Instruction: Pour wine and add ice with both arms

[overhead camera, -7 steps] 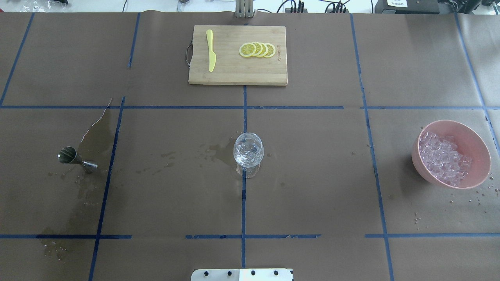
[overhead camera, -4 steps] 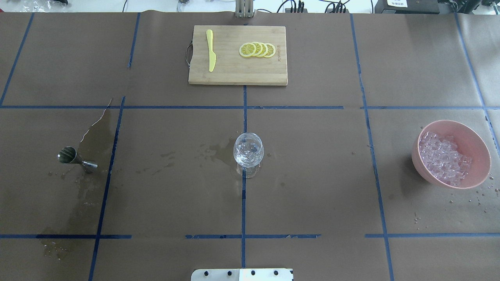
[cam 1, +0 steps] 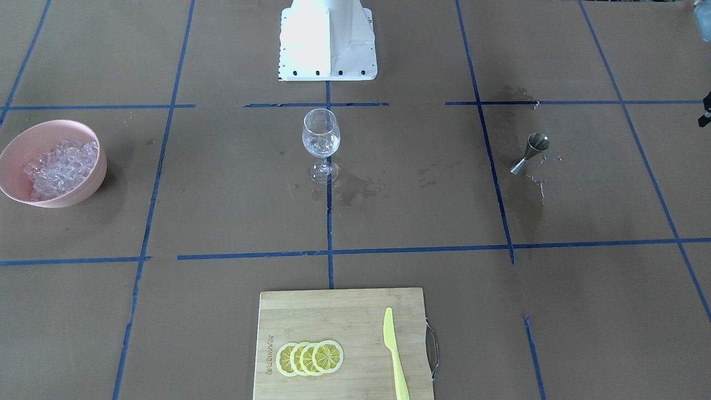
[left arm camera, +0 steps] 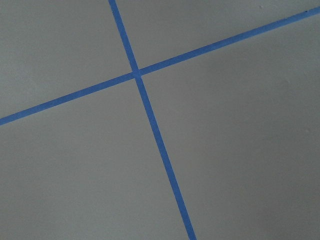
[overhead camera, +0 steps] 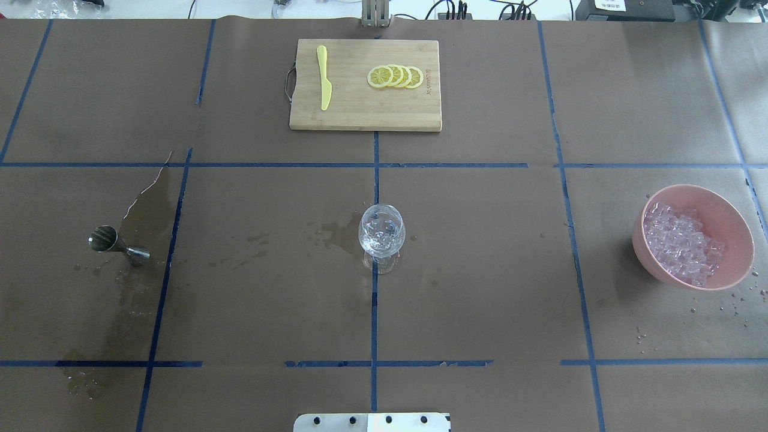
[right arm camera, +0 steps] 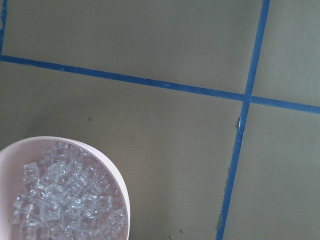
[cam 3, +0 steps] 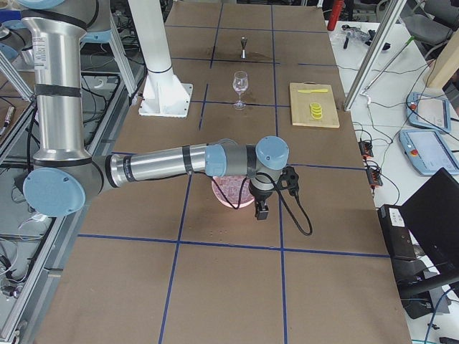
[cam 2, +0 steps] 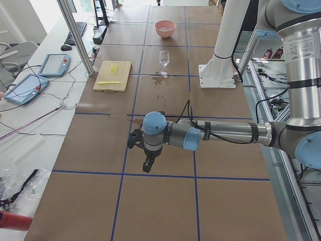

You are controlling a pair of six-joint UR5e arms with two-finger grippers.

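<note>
Though the right end effector's [cam 3: 261,213] spread cannot be told, it hovers by the ice [right arm camera: 65,200]; dipping in seems next.

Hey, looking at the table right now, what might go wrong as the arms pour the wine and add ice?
1. The wine glass stands on a slim stem with wet patches by its foot; a nudge might tip it.
2. The torn paper beside the jigger looks soaked, so it may snag or rip further.
3. The ice is heaped in the pink bowl; cubes may scatter.
</note>
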